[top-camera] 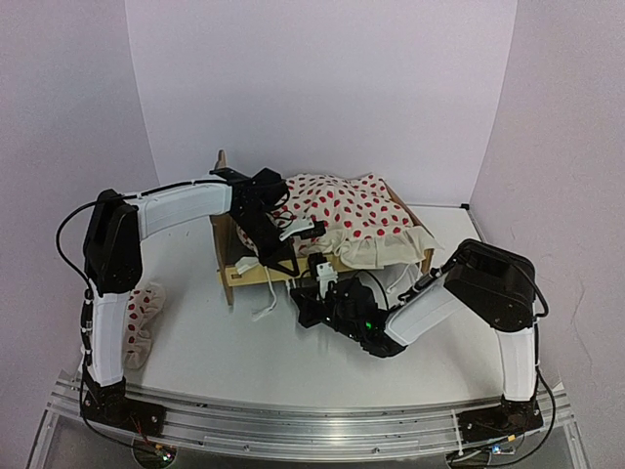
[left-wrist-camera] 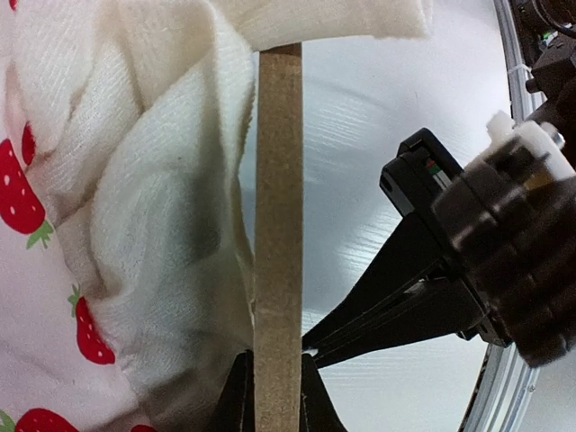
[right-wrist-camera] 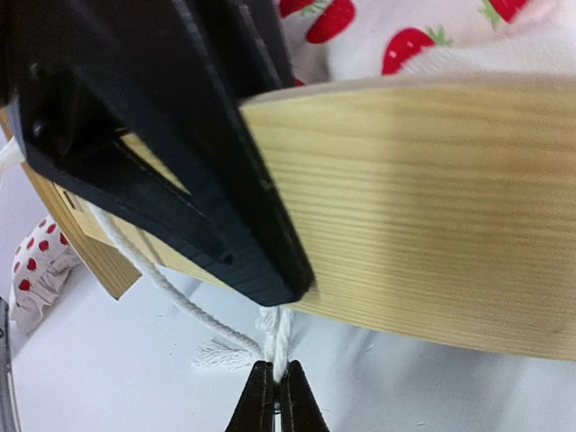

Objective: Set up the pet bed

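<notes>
Worktop (top-camera: 225, 342): white. Both sets of fingers work over its middle, at the near long side of the bed.

Bed (top-camera: 241, 275): light plywood frame at mid-worktop, lying at a slant in the top view with one end toward the back left. Its near side board sits between the left fingers. The right fingers are just in front of that board, at its lower edge.

Cloth (top-camera: 356, 215): cream with red strawberries, bunched over the bed on the far side of the board from the right fingers. A cream fold lies against the board's inner face right beside the left fingers.

Pillow (top-camera: 140, 313): same print, flat on the worktop, well apart to the left of both sets of fingers.

Left fingers (left-wrist-camera: 238, 405): one on each face of the side board, pinching the plywood edge between them.

Right fingers (right-wrist-camera: 263, 405): pressed together, tips pointing nearly level at the board's lower edge, just beside the left fingers' tips. A cord runs into the seam between them and is pinched there.

Cord (right-wrist-camera: 274, 337): white and twisted. One strand drops from beside the left fingers' tips straight into the right fingers. A second strand trails off to the left along the board, and a frayed end lies on the worktop near the right fingers.
</notes>
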Controlling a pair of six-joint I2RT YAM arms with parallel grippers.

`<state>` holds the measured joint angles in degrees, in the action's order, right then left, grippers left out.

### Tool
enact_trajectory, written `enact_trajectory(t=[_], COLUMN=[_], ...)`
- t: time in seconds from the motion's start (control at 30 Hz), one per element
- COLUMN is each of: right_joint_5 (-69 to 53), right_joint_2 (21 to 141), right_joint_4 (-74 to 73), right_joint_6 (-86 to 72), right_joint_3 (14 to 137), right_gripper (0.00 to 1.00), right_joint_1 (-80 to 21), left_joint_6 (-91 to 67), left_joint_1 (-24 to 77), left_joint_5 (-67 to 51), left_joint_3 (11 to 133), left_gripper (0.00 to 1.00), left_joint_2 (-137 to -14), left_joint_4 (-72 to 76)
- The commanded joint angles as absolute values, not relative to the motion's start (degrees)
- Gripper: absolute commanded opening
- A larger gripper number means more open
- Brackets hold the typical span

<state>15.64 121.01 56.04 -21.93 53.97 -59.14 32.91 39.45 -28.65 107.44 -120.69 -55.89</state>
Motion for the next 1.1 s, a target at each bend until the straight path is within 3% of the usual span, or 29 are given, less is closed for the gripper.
enact_trajectory(t=[0.0, 0.27, 0.5, 0.87, 0.93, 1.07], right_joint_5=[7.3, 9.0, 9.6, 11.1, 10.7, 8.7], right_joint_2=[124.7, 128.3, 129.3, 128.4, 126.7, 119.9], right_joint_4=[43.4, 43.2, 43.2, 41.5, 40.3, 31.5], right_joint_6=[-29.2, -27.1, -28.4, -31.6, -32.3, -27.1], right_joint_3=[51.0, 59.7, 59.7, 57.9, 56.6, 54.4], right_gripper=[0.0, 0.0, 0.0, 0.0, 0.0, 0.0], right_joint_1=[-61.3, -60.6, -59.9, -59.2, -59.2, -60.2], left_joint_6=[31.1, 35.2, 36.4, 43.1, 43.7, 43.8], left_joint_1=[33.2, 34.1, 34.1, 34.1, 34.1, 33.3], left_joint_5=[-34.9, -33.6, -31.4, -36.7, -39.2, -40.9], left_joint_3=[110.3, 99.2, 95.4, 100.4, 102.5, 104.1], left_gripper=[0.0, 0.0, 0.0, 0.55, 0.62, 0.65], left_joint_2=[-118.9, -118.1, -117.6, -114.1, -112.8, -110.8], left_joint_4=[-47.0, -45.4, -41.7, -51.9, -53.9, -55.9])
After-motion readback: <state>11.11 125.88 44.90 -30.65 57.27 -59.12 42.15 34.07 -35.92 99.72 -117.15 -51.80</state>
